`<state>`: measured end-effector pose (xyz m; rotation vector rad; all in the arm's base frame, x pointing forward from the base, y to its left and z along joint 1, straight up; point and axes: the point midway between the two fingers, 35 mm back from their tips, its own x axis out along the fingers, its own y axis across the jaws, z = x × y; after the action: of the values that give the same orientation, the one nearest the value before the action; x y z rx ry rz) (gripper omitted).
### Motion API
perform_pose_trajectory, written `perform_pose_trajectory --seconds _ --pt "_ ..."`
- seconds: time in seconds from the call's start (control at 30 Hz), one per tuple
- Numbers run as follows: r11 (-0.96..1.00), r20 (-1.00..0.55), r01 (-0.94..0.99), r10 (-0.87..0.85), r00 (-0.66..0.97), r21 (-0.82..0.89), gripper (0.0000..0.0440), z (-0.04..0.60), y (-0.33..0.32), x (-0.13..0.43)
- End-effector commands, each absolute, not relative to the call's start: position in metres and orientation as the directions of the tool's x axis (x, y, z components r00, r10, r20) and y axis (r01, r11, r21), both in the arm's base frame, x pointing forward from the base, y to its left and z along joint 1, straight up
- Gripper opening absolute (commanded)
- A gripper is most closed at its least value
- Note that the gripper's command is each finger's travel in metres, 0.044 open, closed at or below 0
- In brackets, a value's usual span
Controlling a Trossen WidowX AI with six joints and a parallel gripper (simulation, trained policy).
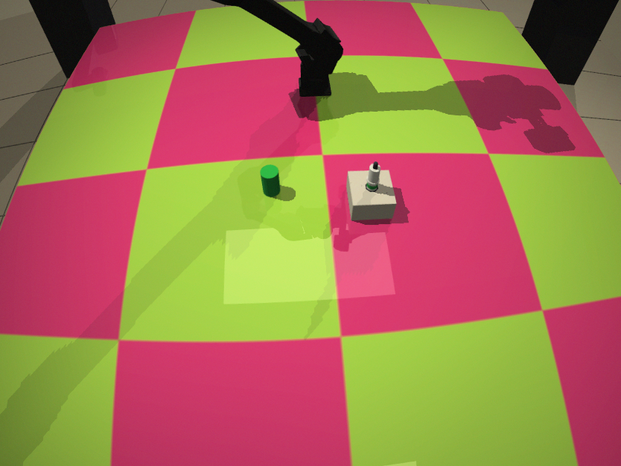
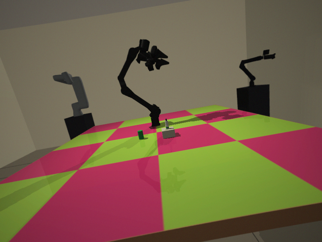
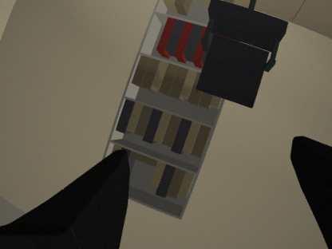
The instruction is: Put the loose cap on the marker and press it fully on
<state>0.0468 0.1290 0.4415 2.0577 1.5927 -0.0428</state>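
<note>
The green cap (image 1: 270, 181) (image 2: 140, 135) stands upright and loose on the table, left of the holder block in the top and exterior views. The white marker (image 1: 373, 174) (image 2: 166, 123) stands upright in the pale holder block (image 1: 371, 211) (image 2: 168, 133), its dark tip up and bare. My gripper (image 2: 168, 58) (image 3: 213, 154) is open and empty. It is raised high above the table, pointing sideways to the right in the exterior view, far from cap and marker. It is out of frame in the top view. The wrist view shows neither cap nor marker.
The table (image 1: 225, 401) (image 2: 221, 179) has a pink and green checkered top. Two other arms stand on black pedestals (image 2: 253, 100) (image 2: 80, 125) behind it. The wrist view shows a wall with a bookshelf (image 3: 167, 128) and a dark chair-like object (image 3: 235, 69).
</note>
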Motion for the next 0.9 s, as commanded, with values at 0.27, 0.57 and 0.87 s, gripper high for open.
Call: perform_pose_trajectory --seconds 0.27,0.57,0.87 --pt "-0.195 -0.403 0.911 0.849 0.342 0.363 0.0325 0.433 0.141 0.050" --pt "-0.231 -0.454 0.907 0.805 0.381 0.352 0.0327 0.426 0.150 0.057" --pt "-0.270 -0.500 0.903 0.761 0.413 0.334 0.0328 0.419 0.158 0.065"
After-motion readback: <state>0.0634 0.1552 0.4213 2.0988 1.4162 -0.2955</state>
